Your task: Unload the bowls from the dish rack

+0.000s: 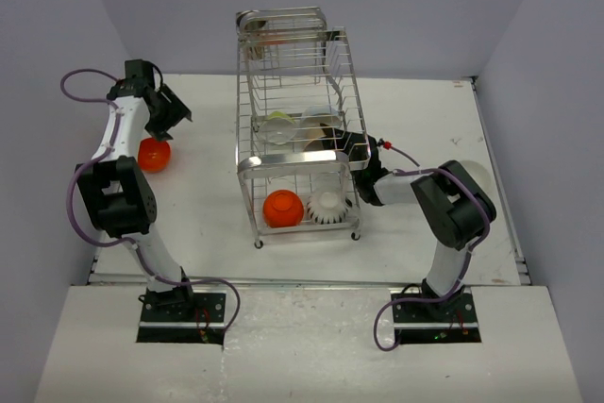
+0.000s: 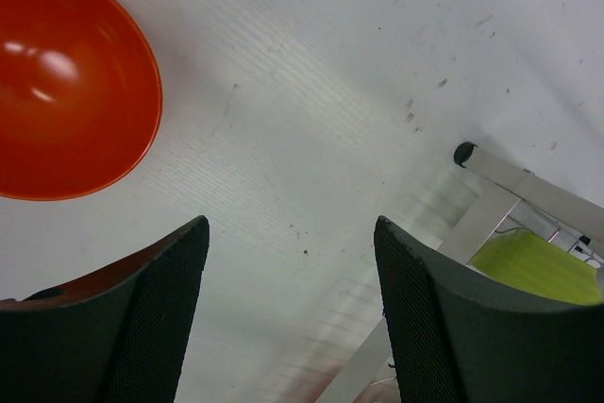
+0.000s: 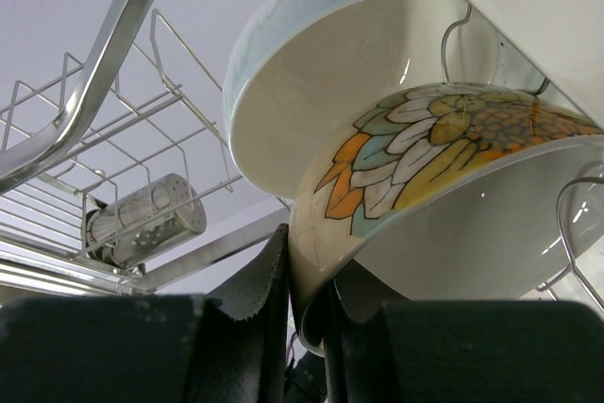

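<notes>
The chrome dish rack (image 1: 294, 165) stands mid-table. On its lower tier sit an orange bowl (image 1: 283, 208) and a ribbed white bowl (image 1: 327, 206); pale bowls (image 1: 279, 126) lean on the middle tier. My right gripper (image 1: 342, 144) reaches into the rack's right side. In the right wrist view it (image 3: 316, 276) is shut on the rim of a cream bowl with a leaf pattern (image 3: 444, 143), which leans against a plain cream bowl (image 3: 311, 92). My left gripper (image 1: 174, 111) hangs open over the table (image 2: 291, 233), empty, beside a second orange bowl (image 1: 154, 154) (image 2: 66, 82).
A perforated steel cutlery holder (image 3: 146, 219) hangs on the rack's wires. A rack foot (image 2: 464, 153) and a yellow-green item (image 2: 538, 266) show at the right of the left wrist view. Grey walls enclose the white table (image 1: 425, 120).
</notes>
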Motion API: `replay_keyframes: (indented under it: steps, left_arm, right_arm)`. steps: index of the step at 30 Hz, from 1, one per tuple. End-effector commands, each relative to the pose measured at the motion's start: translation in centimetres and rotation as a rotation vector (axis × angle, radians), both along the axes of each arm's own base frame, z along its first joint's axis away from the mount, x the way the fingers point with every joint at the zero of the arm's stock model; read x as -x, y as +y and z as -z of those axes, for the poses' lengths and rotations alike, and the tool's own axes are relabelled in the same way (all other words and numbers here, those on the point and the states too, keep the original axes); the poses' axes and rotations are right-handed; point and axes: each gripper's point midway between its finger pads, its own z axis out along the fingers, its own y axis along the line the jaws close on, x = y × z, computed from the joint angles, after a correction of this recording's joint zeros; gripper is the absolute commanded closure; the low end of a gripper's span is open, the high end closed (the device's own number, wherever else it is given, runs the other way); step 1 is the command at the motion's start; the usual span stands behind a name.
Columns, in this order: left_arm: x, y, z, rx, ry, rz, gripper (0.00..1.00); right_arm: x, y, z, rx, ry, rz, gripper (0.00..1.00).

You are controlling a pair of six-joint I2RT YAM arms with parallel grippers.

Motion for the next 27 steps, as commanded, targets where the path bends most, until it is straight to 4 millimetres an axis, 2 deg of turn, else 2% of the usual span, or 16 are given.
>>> replay_keyframes:
  steps: [1,9,10,11,12,13,15,17,22,27]
  left_arm:
    - [-0.8,0.0,-2.6,0.000,-0.094,0.023,0.28]
    - [-1.0,0.0,-1.9,0.006,-0.095,0.026,0.27]
    - [-0.9,-0.1,-1.6,0.009,-0.096,0.026,0.27]
    - [-0.9,-0.1,-1.5,0.014,-0.100,0.024,0.28]
    - [-1.1,-0.2,-1.8,0.014,-0.121,0.026,0.27]
    - [-0.7,-0.2,-1.1,0.015,-0.111,0.025,0.28]
    - [-0.9,-0.3,-0.9,0.018,-0.128,0.024,0.27]
    - [-0.5,-0.4,-0.3,0.023,-0.118,0.024,0.27]
    - [0.3,-0.6,0.4,0.024,-0.124,0.022,0.28]
    - [0.7,-0.8,0.4,0.032,-0.119,0.028,0.28]
  right_arm:
    - [-0.7,-0.2,-4.4,-0.315,-0.003,0.044,1.00]
    - [-1.7,0.2,-6.7,-0.361,-0.106,0.036,1.00]
    - [-1.6,0.3,-7.8,-0.384,-0.160,0.023,1.00]
    - [-1.9,0.7,-7.0,-0.385,-0.172,0.013,1.00]
    - [-1.7,0.7,-8.3,-0.423,-0.235,0.001,1.00]
    - [-1.7,0.8,-8.5,-0.414,-0.270,-0.009,1.00]
    - [-1.5,1.0,-7.5,-0.396,-0.271,-0.019,1.00]
    - [-1.3,1.0,-7.8,-0.387,-0.316,-0.034,1.00]
    - [-0.1,1.1,-6.4,-0.370,-0.328,-0.060,1.00]
    - [1.3,1.0,-8.7,-0.340,-0.364,-0.096,1.00]
